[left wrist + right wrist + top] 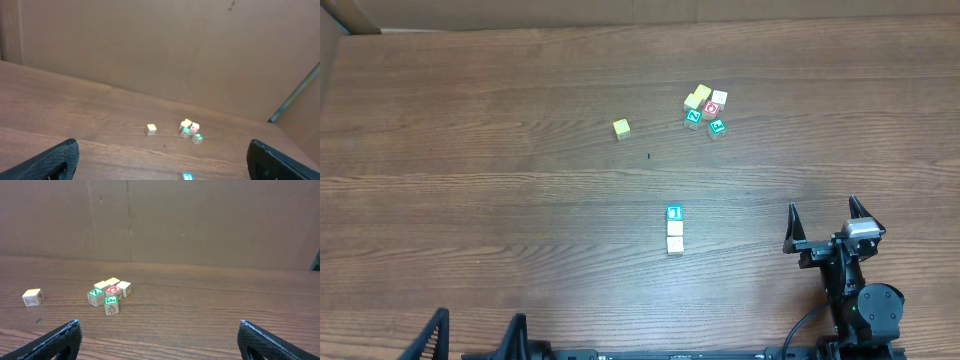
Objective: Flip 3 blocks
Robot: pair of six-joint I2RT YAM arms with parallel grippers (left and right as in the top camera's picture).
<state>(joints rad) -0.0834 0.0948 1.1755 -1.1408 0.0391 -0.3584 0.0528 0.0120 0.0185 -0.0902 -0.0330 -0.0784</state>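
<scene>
On a brown wood-grain table (470, 150) backed by a cardboard wall (200, 220), three blocks (674, 229), square-edged wooden cubes (cyan-faced, pale yellow, cream), touch in a row well apart from the cube cluster (705, 108). Left gripper (478, 320) and right gripper (822, 208), farther still from that cluster, stand wide open and empty.

The brown wood-grain table (470, 200) carries a cyan-faced block (673, 213), a pale yellow block (674, 229) and a cream-white block (675, 245).

ten little cubes on the one table (470, 150) by my count: a row of three blocks, one cyan-topped block (674, 213) plus two pale blocks (674, 229), one lone yellow cube (621, 128), then six bunched up: two green-marked cubes (693, 117), one red-marked cube (712, 108), two yellowish cubes (703, 93), one white cube (719, 97)
</scene>
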